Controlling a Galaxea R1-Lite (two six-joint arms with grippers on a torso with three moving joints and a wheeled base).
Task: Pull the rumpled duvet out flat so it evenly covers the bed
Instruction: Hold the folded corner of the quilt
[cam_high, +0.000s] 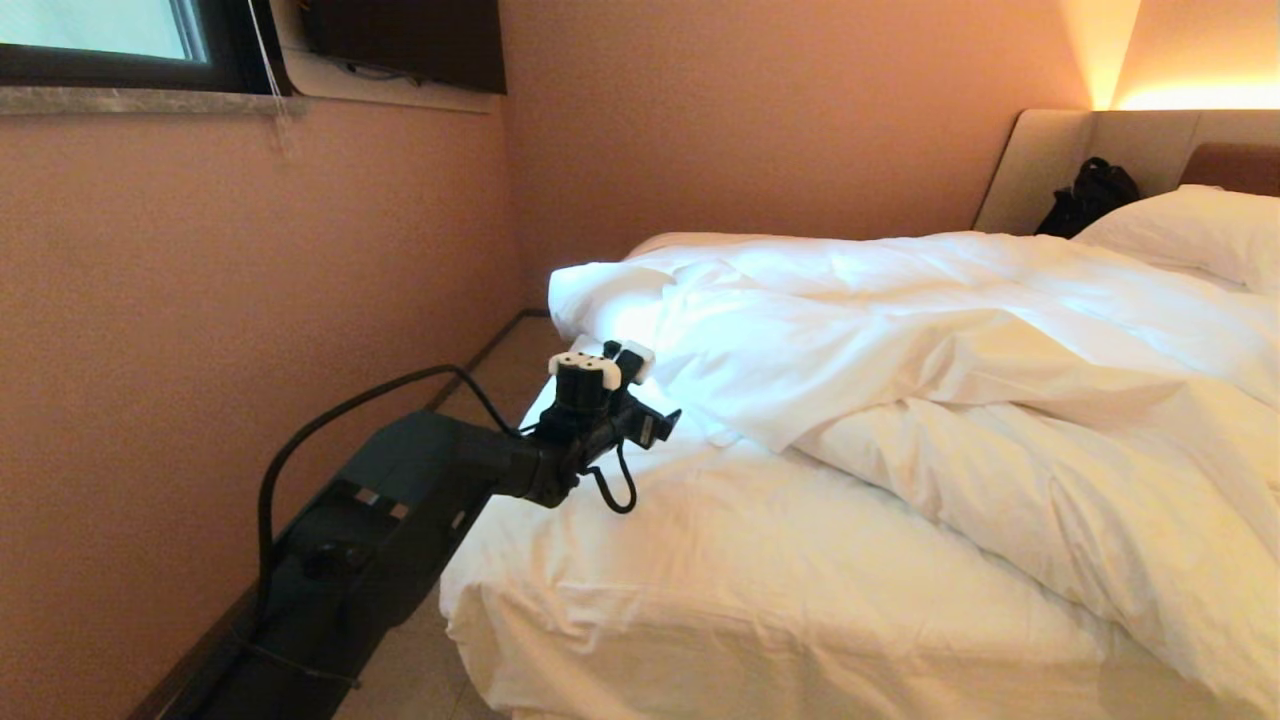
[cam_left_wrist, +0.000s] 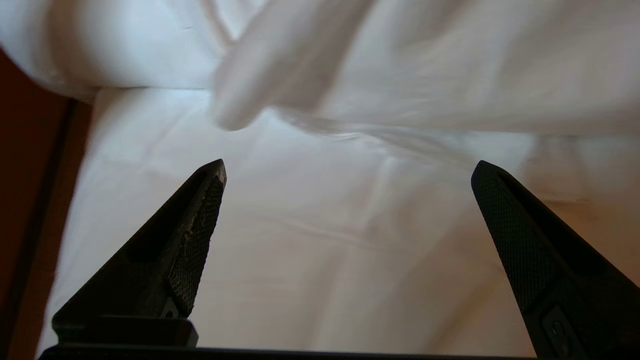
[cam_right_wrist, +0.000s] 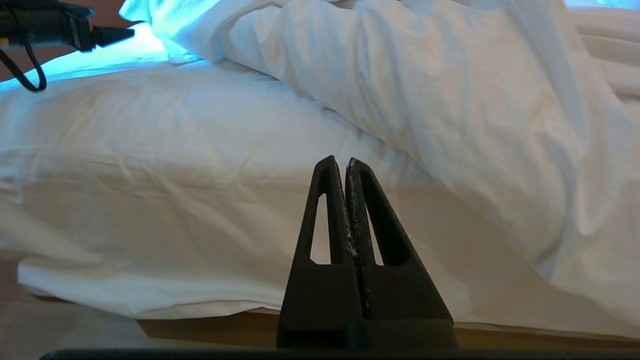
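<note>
The left hand (cam_high: 668, 412), spread wide and empty, hovers over the bed (cam_high: 620, 560), the rumpled duvet (cam_high: 900, 340) at its two o'clock.

Duvet (cam_high: 950, 350) bunched on bed (cam_high: 640, 560), folded corner just beyond left gripper (cam_left_wrist: 348, 170) fingers (cam_left_wrist: 197, 225). Bare sheet (cam_left_wrist: 300, 250) below and between those spread fingers. Pillow (cam_high: 1190, 235) behind duvet, at headboard (cam_high: 1120, 150). Right gripper (cam_right_wrist: 345, 162) fingers pressed together, low beside bed edge, duvet overhang right of them.
</note>
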